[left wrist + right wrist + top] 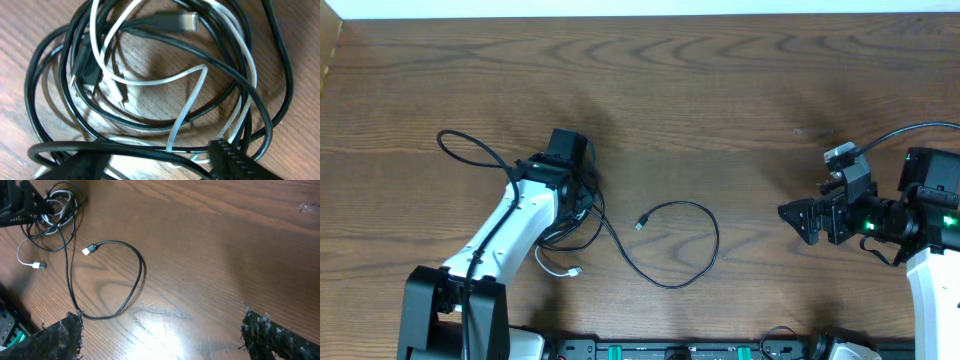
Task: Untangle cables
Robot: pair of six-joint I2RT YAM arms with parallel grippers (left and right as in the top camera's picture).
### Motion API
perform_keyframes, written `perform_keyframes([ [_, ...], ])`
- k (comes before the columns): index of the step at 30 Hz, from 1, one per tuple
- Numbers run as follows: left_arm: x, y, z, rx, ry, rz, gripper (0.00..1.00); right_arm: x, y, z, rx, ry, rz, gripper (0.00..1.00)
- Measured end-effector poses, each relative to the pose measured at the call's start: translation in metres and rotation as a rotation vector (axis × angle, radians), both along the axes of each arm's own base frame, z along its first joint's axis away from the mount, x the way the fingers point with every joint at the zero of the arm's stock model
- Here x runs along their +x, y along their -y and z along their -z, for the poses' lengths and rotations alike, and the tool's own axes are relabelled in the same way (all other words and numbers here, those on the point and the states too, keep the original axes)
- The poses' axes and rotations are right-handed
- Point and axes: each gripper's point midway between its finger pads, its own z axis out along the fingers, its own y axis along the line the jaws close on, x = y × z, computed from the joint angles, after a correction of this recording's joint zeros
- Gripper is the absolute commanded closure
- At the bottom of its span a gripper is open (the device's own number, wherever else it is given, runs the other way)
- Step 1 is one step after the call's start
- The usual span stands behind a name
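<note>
The black cable (705,225) and the white cable (560,268) are tangled in a coil under my left wrist. My left arm's own black cable loops out left. One black end runs right in a wide loop to a plug (640,225). A white plug end (576,270) lies in front of the coil. My left gripper (578,197) is open and low over the tangle. In the left wrist view its fingers (155,165) straddle black strands (240,80) and white strands (165,80). My right gripper (810,222) is open and empty, well to the right. The right wrist view (165,340) shows the black loop (140,270) and white cable (22,255).
The wooden table (740,100) spreads between the arms and to the back. A black base rail with green lights (670,350) runs along the front edge. The left arm (510,230) slants from the front left up to the tangle.
</note>
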Motion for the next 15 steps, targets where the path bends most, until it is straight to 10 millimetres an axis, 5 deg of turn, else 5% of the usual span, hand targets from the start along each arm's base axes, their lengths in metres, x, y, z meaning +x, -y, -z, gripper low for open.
perform_keyframes([
  [10,0.0013,-0.0002,-0.0003,0.002,0.005,0.003,0.9,0.0,0.0004,0.0003,-0.002,-0.001,0.001,0.02],
  [15,0.0012,-0.0003,-0.0003,0.002,0.005,0.0,0.92,0.0,0.0004,0.0003,-0.002,-0.001,0.001,0.02],
])
